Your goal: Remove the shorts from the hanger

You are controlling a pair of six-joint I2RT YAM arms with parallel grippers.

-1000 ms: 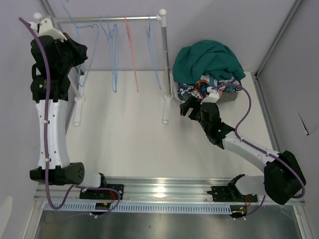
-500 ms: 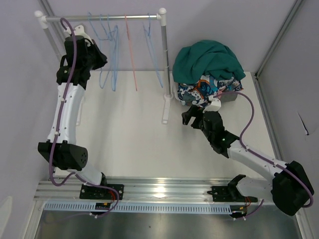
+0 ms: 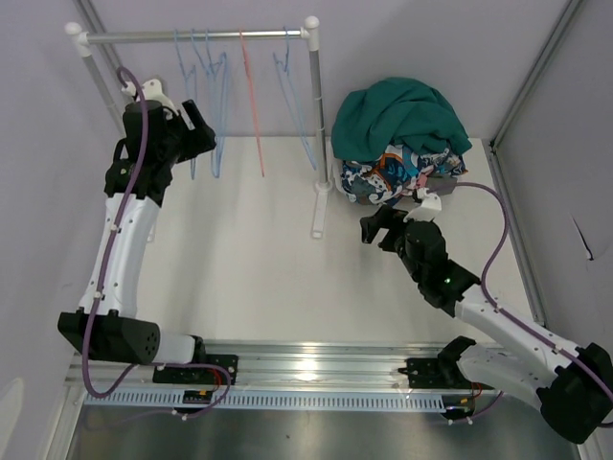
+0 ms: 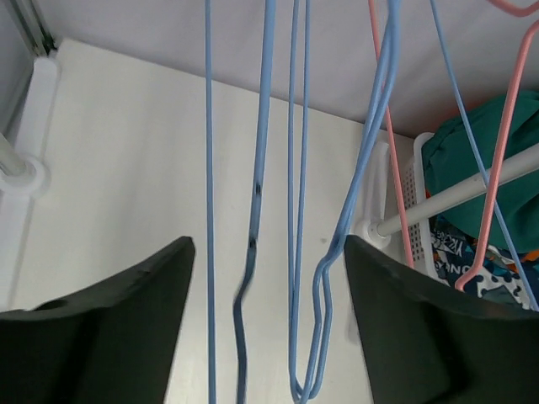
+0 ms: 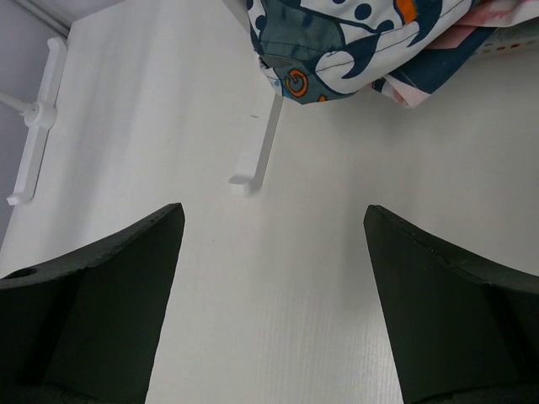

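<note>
The shorts lie in a heap at the back right, with a teal pair [image 3: 400,113] on top and a blue-orange-white printed pair [image 3: 381,178] below. The printed pair [image 5: 354,42] also shows at the top of the right wrist view. Several blue hangers [image 3: 216,105] and one pink hanger [image 3: 253,105] hang bare from the rail [image 3: 192,36]. My left gripper [image 3: 199,132] is open beside the leftmost blue hangers. In the left wrist view those blue hangers [image 4: 259,168] dangle between its spread fingers [image 4: 269,246]. My right gripper [image 3: 379,230] is open over bare table, just in front of the heap.
The rack's right post [image 3: 316,125] and its white foot [image 5: 261,143] stand between the hangers and the heap. A white basket wall [image 4: 421,219] sits under the clothes. The left foot [image 5: 34,126] lies by the left wall, and side walls close in the table.
My left arm swung from the rack's left end toward the hangers and its gripper opened. My right arm drew back from the heap toward the near edge, still open.
</note>
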